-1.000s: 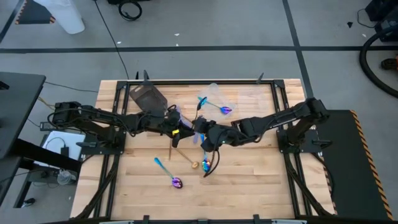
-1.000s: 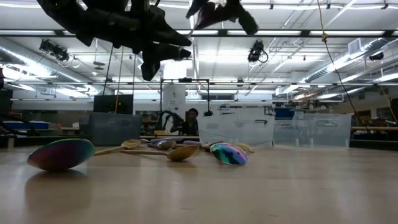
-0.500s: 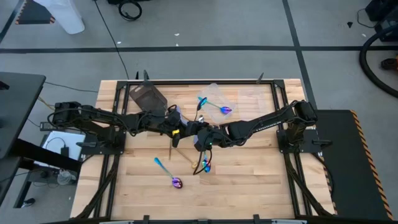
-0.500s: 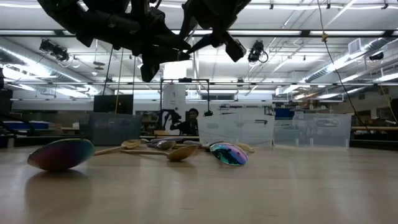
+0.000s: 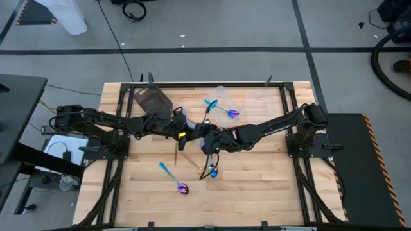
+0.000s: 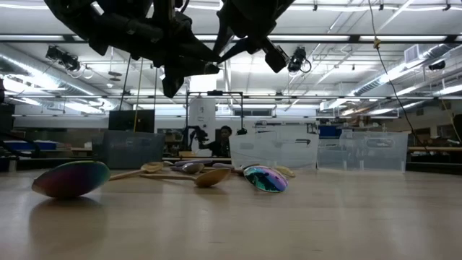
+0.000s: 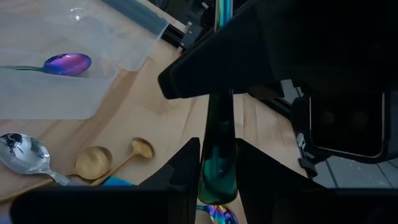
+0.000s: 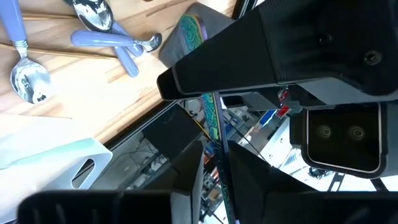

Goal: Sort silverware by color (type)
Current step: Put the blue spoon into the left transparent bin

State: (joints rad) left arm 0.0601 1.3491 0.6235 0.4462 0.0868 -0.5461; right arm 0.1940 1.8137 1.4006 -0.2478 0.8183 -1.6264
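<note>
An iridescent spoon with a teal handle [image 7: 217, 143] hangs in the air over the table's middle. It sits between my left gripper [image 5: 186, 133] and my right gripper [image 5: 207, 138], which meet tip to tip and are both shut on it. Its bowl is hidden. More silverware lies flat on the table. One iridescent spoon [image 5: 174, 179] lies near the front, and another [image 5: 211, 171] lies beside a gold spoon [image 5: 192, 163]. A further iridescent spoon [image 7: 67, 63] lies inside a clear tub [image 5: 225, 106]. My left gripper pinches the wide teal end of the spoon's handle [image 7: 216, 177] between its two fingers. The fingers come about level from the table's left. The spoon is lifted clear of the table. My right gripper has the thin shaft [image 8: 218, 155] between its two fingers, farther along the spoon than the left gripper's hold. It comes from the table's right, slanting a little downward. The handle's wide end [image 8: 189, 28] shows beyond the left gripper's fingers.
A dark tub [image 5: 153, 99] stands at the far left and a second clear tub [image 5: 263, 99] at the far right. Silver spoons with pale blue handles [image 8: 93, 15] and gold spoons [image 7: 93, 162] lie below the grippers. Bare wood lies toward the near edge.
My right gripper has come down and gone toward the table's left, up to the left gripper, rolling a little. Its fingers now stand about the shaft of the spoon that the left gripper holds. The spoon has kept its place.
</note>
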